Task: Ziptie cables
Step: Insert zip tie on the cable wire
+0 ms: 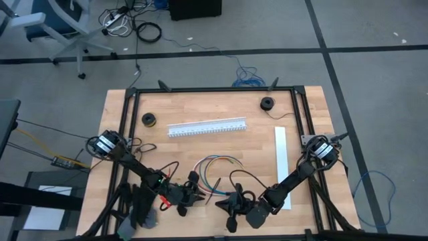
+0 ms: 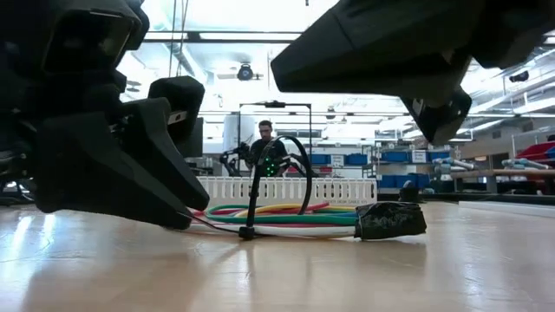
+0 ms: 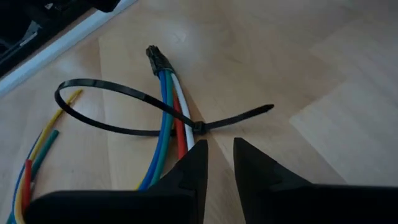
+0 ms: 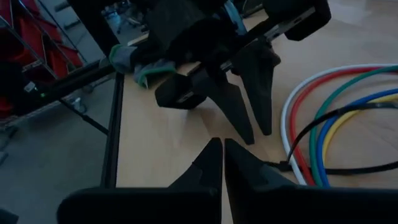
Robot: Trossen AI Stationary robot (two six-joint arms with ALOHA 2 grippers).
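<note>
Here both arms reach low over the near half of the table point(image 1: 120, 114). The cables point(image 1: 215, 163), red, green, blue, yellow and white, lie in a loose loop near the table's middle, just in front of the white slotted channel point(image 1: 207, 127). Their bunched end with dark tape point(image 3: 156, 59) runs toward the right gripper. A black ziptie point(image 3: 118, 99) circles the bundle in a wide, slack loop, its tail sticking out flat on the wood. Left gripper sits just beside the ziptie's head, fingers a narrow gap apart, nothing visibly between them. Right gripper point(image 4: 222, 158) hovers close by, facing the left one, fingers pressed together and empty, next to the bunched end of the cables. Two small dark spools point(image 1: 148, 119) sit toward the far side, well apart. A white strip point(image 1: 281, 154) lies on the right side. A person point(image 2: 264, 139) shows far behind the table.
</note>
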